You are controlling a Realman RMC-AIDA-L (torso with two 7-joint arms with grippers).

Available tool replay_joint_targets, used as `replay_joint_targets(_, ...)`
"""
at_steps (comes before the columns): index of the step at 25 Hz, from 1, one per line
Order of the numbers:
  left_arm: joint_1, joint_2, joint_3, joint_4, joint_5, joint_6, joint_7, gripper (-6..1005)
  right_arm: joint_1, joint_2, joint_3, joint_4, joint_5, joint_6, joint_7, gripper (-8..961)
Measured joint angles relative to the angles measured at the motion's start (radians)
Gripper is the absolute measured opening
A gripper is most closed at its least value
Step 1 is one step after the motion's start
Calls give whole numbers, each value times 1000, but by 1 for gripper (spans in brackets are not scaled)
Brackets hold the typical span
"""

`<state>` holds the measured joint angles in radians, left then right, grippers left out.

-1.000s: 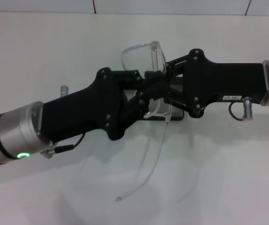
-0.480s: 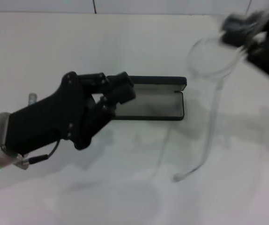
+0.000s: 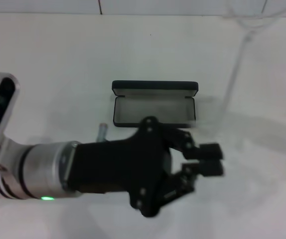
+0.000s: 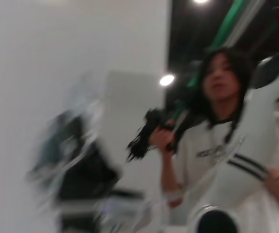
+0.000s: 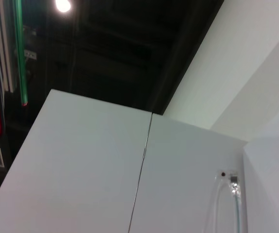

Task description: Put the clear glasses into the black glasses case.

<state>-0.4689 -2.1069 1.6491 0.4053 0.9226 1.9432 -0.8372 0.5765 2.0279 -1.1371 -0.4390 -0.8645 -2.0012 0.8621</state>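
The black glasses case (image 3: pixel 153 107) lies open in the middle of the white table (image 3: pixel 58 59), its lid standing at the back and its grey lining bare. My left gripper (image 3: pixel 212 160) hovers in front of the case, toward the near edge. It is nearly closed and holds nothing. The clear glasses (image 3: pixel 236 64) hang blurred at the top right, high above the table, with one long arm trailing down. A clear arm tip (image 5: pixel 234 187) also shows in the right wrist view. The right gripper is out of view.
A wall runs along the table's back edge (image 3: pixel 133 13). In the left wrist view a person (image 4: pixel 217 141) stands beyond the table beside a white robot arm (image 4: pixel 256 141).
The right arm has carried the glasses up and to the right, nearly out of the head view. My left gripper has swung from beside the case to in front of it, uncovering the open case.
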Motion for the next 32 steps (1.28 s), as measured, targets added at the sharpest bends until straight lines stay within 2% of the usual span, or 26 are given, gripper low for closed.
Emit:
replay_joint_targets(2, -15, 2, 128, 12, -115, 0, 66, 114, 38, 0, -38, 75, 16, 3, -69, 113)
replay_joint_targets(6, -42, 3, 211, 17, -197, 2, 110, 113, 81, 0, -114, 140, 31, 37, -152, 113)
replay_joint_targets(14, -20, -1, 218, 18, -292, 8, 159, 112, 82, 0, -276, 137, 64, 139, -206, 112)
replay_joint_targets(24, -17, 0, 213, -25, -356, -19, 160, 113, 65, 0, -405, 71, 63, 245, -229, 112)
replay_joint_targets(32, -15, 3, 214, -44, -368, -26, 160, 114, 40, 0, -417, 36, 89, 262, -237, 112)
